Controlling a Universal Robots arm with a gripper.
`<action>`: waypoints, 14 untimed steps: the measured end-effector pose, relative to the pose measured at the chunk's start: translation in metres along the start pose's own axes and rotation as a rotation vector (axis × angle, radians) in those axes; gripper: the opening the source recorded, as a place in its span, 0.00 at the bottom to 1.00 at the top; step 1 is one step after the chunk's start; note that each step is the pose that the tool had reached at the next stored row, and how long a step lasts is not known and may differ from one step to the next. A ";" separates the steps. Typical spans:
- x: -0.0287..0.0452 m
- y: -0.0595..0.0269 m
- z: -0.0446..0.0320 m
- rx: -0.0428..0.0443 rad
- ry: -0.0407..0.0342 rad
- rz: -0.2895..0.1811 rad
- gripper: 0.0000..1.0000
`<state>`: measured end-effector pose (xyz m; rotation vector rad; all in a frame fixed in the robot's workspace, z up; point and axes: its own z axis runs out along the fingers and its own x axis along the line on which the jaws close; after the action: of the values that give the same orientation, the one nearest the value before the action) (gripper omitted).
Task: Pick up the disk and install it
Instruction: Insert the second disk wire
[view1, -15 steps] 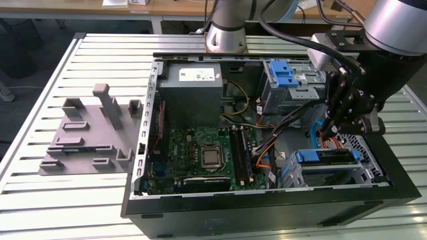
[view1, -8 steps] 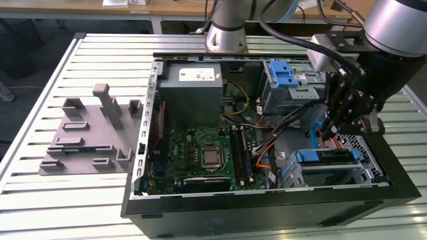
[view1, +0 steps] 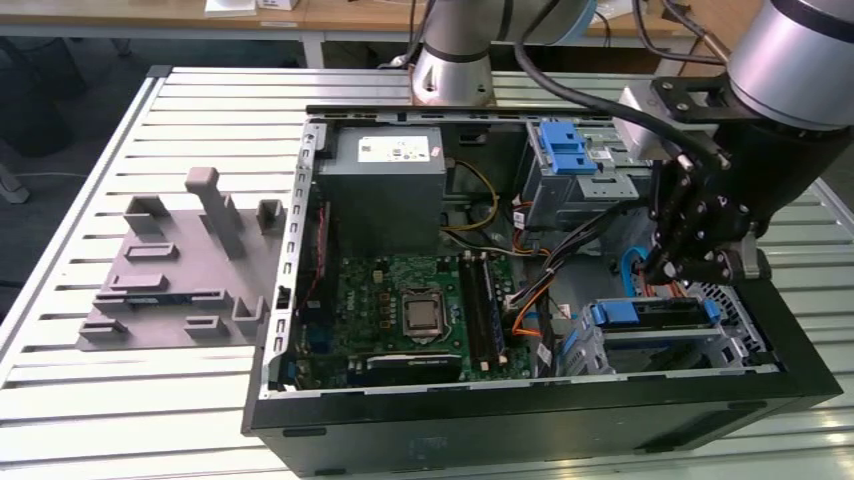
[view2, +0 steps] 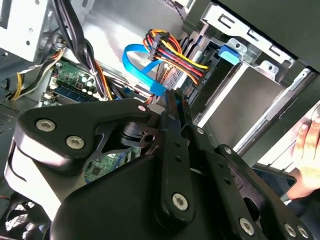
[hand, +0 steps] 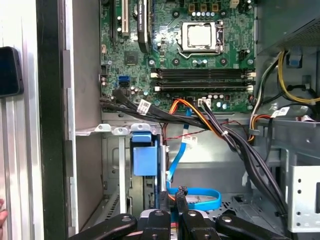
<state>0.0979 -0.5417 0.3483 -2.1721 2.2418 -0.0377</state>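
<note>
slatted metal workbench (view1: 80, 150), open computer case (view1: 534, 400) lying on its side. disk (view1: 654, 313) seated on edge in the lower drive bay at the exterior view's right, blue frame end up, seen in the first wrist view (hand: 144, 160) between the bay's metal rails. looks slotted in already; whether pushed fully home, hard to judge.

claw (view1: 681, 275) hanging just above and beside the bay, fingertips drawn together in both wrist views (hand: 172, 197) with no clear gap; blue flat cable pinched between them, looping right at the tips.

for a clean finish: press straight along the rails, square to the frame, no sideways lean, light force until the frame stops. keep the cable loop and the bundle of coloured wires (view2: 170, 50) out from under the fingers and out of the slot mouth.

tight quarters all round. bay rails on both sides of the disk, black cable bundle (hand: 235, 145) sweeping across nearby, circuit board (view1: 400, 300) beyond it, upper drive cage with blue latch (view1: 567, 150) close to the arm. case wall hard by the bay, a person's hand (view2: 305, 150) at its outer edge. open way out judged to be straight up from the case. grey plastic stand (view1: 174, 270) well apart on the bench.
</note>
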 end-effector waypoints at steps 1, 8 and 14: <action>0.0008 0.0001 0.0014 0.0004 -0.0001 0.000 0.16; 0.0034 0.0002 0.0042 0.0013 0.0002 0.000 0.16; 0.0100 0.0000 0.0057 0.0035 0.0001 0.000 0.16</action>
<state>0.0977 -0.5517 0.3426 -2.1704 2.2400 -0.0417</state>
